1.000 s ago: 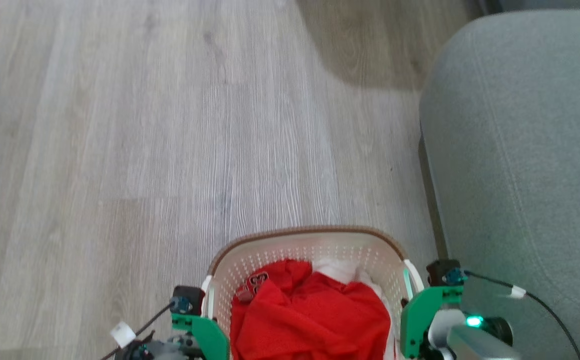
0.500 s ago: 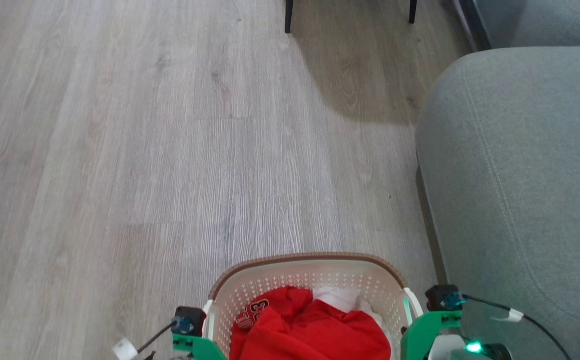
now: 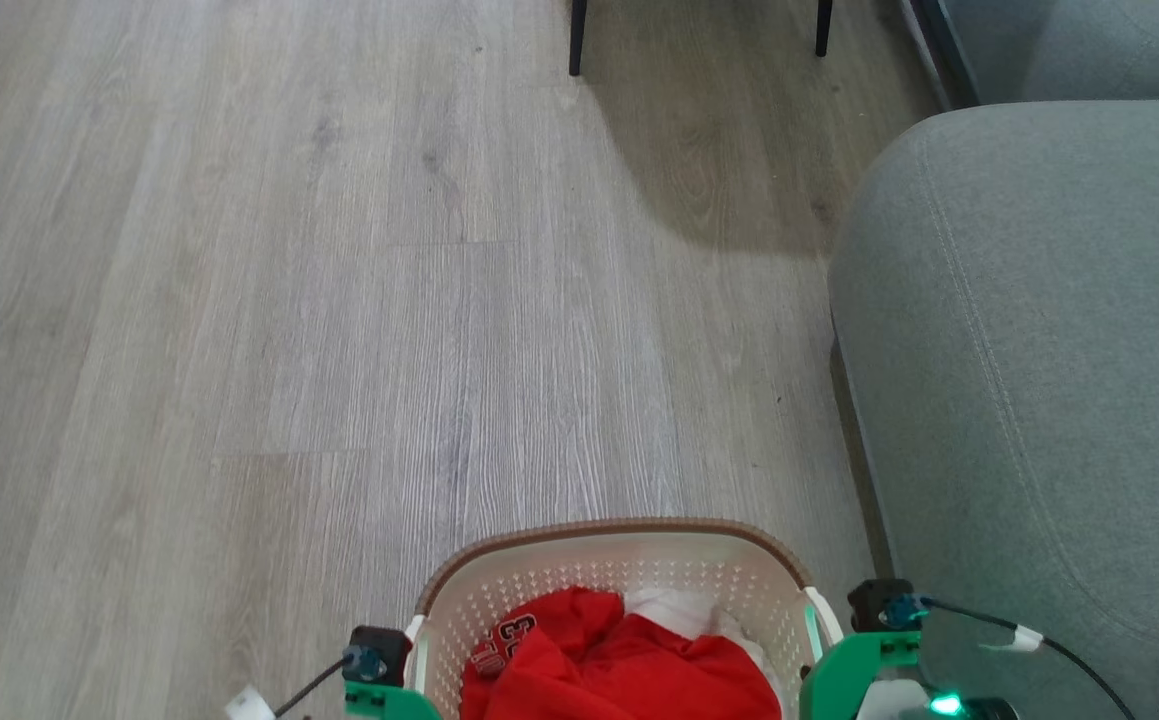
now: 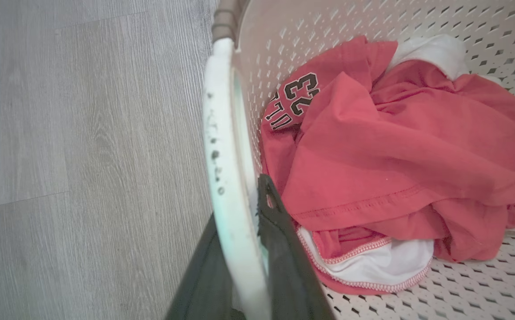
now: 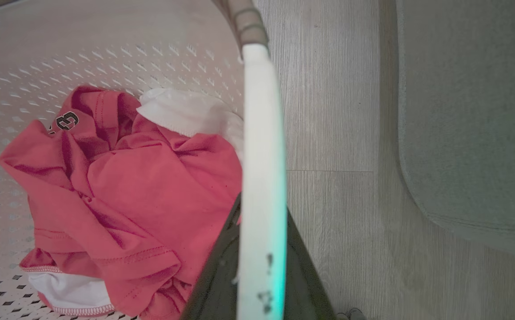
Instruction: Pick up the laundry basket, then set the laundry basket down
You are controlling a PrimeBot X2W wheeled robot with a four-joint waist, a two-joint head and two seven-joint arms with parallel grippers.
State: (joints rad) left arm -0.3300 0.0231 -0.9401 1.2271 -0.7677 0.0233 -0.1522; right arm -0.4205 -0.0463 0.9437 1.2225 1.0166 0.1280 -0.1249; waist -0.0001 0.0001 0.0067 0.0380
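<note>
The laundry basket [image 3: 619,528], cream perforated plastic with a brown woven-look rim, lies at the bottom centre of the head view with red and white clothes [image 3: 629,660] inside. My left gripper [image 4: 244,209] is shut on the basket's left white handle [image 4: 226,146], one dark finger on each side of it. My right gripper [image 5: 261,218] is shut on the right white handle [image 5: 261,146] in the same way. In the head view the green mounts of the left gripper [image 3: 384,695] and right gripper [image 3: 844,665] flank the basket. Its underside is hidden.
A grey sofa [image 3: 1039,350] stands close on the right, its edge next to the right arm. Two dark furniture legs [image 3: 576,40] stand at the far end of the wood floor [image 3: 289,300]. Open floor stretches ahead and to the left.
The head camera has tilted, bringing the far floor and the dark legs into view. The basket and both grippers sit lower in the picture. Both grips look unchanged.
</note>
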